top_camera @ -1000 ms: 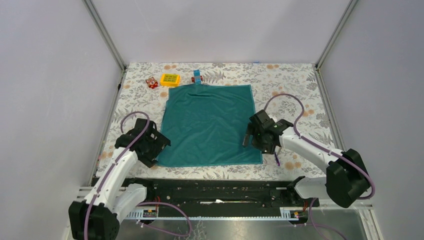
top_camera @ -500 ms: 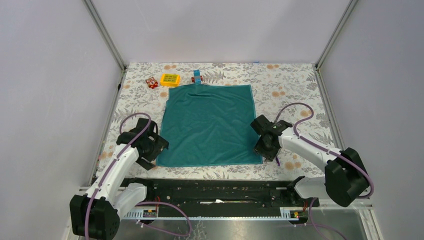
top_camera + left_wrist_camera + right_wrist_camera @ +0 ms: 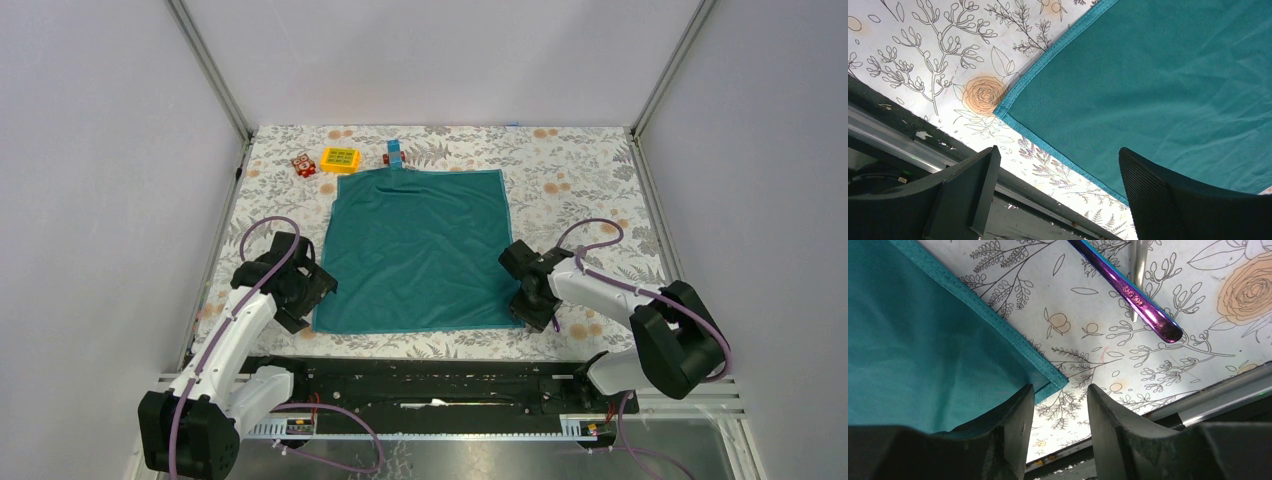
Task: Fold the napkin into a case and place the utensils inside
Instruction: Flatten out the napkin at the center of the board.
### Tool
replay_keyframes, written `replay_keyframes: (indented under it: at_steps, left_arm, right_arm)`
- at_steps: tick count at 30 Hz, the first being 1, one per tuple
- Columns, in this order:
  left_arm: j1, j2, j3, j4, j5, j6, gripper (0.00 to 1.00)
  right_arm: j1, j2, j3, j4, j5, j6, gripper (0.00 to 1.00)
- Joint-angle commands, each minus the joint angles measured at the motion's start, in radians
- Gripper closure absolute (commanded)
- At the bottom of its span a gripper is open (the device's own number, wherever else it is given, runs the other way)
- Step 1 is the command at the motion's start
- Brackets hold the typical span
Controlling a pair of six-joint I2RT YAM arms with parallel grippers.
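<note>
The dark teal napkin (image 3: 420, 250) lies flat and spread out on the floral table. My left gripper (image 3: 303, 297) is at its near-left corner (image 3: 1000, 112), fingers wide open with nothing between them; one finger (image 3: 1188, 200) hangs over the cloth. My right gripper (image 3: 530, 305) is low at the near-right corner (image 3: 1060, 382). Its jaws are narrowed but still open, and bare tablecloth shows in the gap. Its left finger (image 3: 1008, 440) overlaps the napkin's hem. The utensils lie just right of that corner: a purple handle (image 3: 1138, 295) and a slim silvery piece (image 3: 1139, 270).
Toy blocks stand at the back by the napkin's far edge: red (image 3: 304, 165), yellow (image 3: 340, 159), blue (image 3: 396, 152). The black rail (image 3: 420, 370) runs along the table's near edge, close below both grippers. Frame posts and walls bound the sides.
My right gripper has come down and nearer, to the napkin's near-right corner, and its jaws have narrowed. The left gripper has shifted slightly by the near-left corner. The napkin has not moved.
</note>
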Motion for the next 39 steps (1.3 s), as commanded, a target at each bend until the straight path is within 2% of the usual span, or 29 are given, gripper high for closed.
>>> replay_keyframes:
  at_steps: [1, 8, 12, 18, 22, 28, 31, 39]
  left_arm:
    - [0.005, -0.022, 0.025, 0.021, -0.019, 0.022, 0.06]
    - [0.006, -0.033, 0.014, 0.025, -0.011, 0.028, 0.06]
    - [0.005, -0.023, 0.010, 0.024, -0.005, 0.035, 0.06]
    - [0.005, 0.001, -0.004, 0.021, 0.032, 0.050, 0.01]
    - [0.005, 0.041, -0.032, 0.019, 0.073, 0.043, 0.01]
    - [-0.001, 0.090, -0.081, 0.007, 0.093, -0.013, 0.02]
    - [-0.011, 0.074, -0.084, -0.011, 0.049, -0.049, 0.14]
    - [-0.017, 0.089, -0.055, -0.045, -0.056, -0.108, 0.27]
  right_arm:
    - [0.004, 0.021, -0.022, 0.030, 0.021, 0.050, 0.49]
    - [0.004, 0.072, -0.018, 0.039, 0.038, 0.062, 0.47]
    - [0.003, 0.101, -0.022, 0.070, 0.056, 0.061, 0.52]
    - [0.004, 0.101, -0.071, 0.141, 0.042, 0.069, 0.84]
    - [0.004, 0.066, -0.075, 0.142, 0.031, 0.065, 0.99]
    - [0.004, 0.006, -0.041, 0.113, 0.005, 0.020, 1.00]
    - [0.004, -0.009, -0.025, 0.104, -0.007, 0.017, 1.00]
    - [0.004, -0.047, -0.070, 0.166, -0.044, 0.019, 1.00]
